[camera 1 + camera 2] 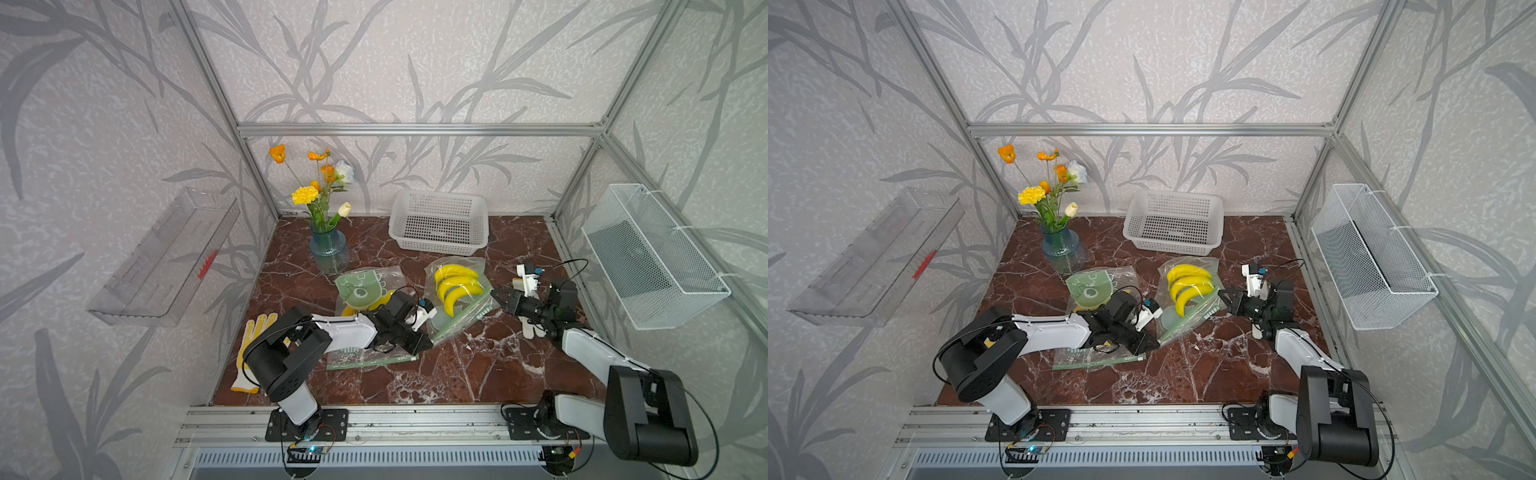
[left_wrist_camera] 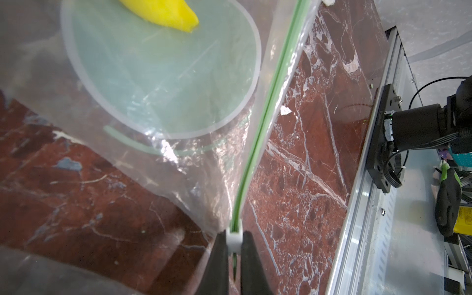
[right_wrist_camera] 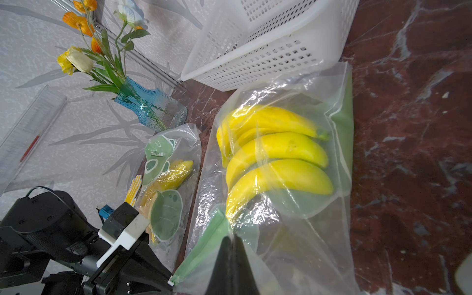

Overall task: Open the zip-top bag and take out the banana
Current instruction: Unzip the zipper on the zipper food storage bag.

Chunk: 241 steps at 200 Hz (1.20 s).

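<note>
A clear zip-top bag (image 1: 473, 266) (image 1: 1204, 266) (image 3: 293, 229) lies right of the table's middle, with a bunch of yellow bananas (image 1: 457, 286) (image 1: 1187, 286) (image 3: 278, 153) sealed inside. Its green zip strip (image 2: 270, 102) (image 3: 204, 245) runs along the near side. My left gripper (image 1: 430, 341) (image 1: 1158, 344) (image 2: 234, 241) is shut on the white slider (image 2: 234, 238) at the strip's near end. My right gripper (image 1: 494, 296) (image 1: 1221, 294) (image 3: 231, 237) is shut on the bag's film at the strip's other end.
A second bag (image 1: 363, 291) with a banana and green stickers lies under my left arm, on the table. Further back stand a blue vase (image 1: 329, 251) and a white basket (image 1: 438, 226). A glove (image 1: 253, 353) lies at the left edge.
</note>
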Available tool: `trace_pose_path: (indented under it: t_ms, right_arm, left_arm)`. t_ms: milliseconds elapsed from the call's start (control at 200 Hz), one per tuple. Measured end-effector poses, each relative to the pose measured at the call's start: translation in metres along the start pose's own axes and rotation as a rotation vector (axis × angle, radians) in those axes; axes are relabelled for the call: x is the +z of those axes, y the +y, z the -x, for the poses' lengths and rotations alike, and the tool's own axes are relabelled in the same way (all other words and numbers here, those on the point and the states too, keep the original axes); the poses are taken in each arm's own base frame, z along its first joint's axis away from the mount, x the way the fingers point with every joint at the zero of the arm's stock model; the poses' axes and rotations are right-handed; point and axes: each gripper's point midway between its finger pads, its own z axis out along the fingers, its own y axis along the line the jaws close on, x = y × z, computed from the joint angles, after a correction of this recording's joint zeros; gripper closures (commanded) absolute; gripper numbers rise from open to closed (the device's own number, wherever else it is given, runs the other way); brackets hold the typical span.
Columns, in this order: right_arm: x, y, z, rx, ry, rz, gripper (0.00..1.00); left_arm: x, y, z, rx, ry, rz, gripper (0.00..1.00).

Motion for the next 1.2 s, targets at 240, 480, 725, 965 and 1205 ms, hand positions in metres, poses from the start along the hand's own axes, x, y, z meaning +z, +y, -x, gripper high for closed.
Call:
trace_pose_path:
  t_ms: [240,480,725,965,1205]
  right_arm:
    - [-0.001,-0.001,0.003,-0.01,-0.011,0.0,1.0]
    - [-0.003,0.003,0.002,-0.053,-0.003,0.029,1.0]
    - [-0.007,0.017,0.001,-0.102,0.003,0.083,1.0]
    - [-0.011,0.025,0.002,-0.141,-0.004,0.102,1.0]
    - [-0.011,0.025,0.001,-0.144,-0.003,0.101,1.0]
  left_arm:
    - [-0.001,0.002,-0.001,-0.014,0.002,0.016,0.71]
    - [-0.026,-0.01,0.046,0.012,-0.126,0.064,0.41]
    - [-0.071,-0.038,0.135,0.138,-0.387,0.107,0.42]
    - [-0.019,-0.017,0.128,0.124,-0.256,0.08,0.5]
    - [-0.009,-0.016,0.118,0.114,-0.216,0.055,0.54]
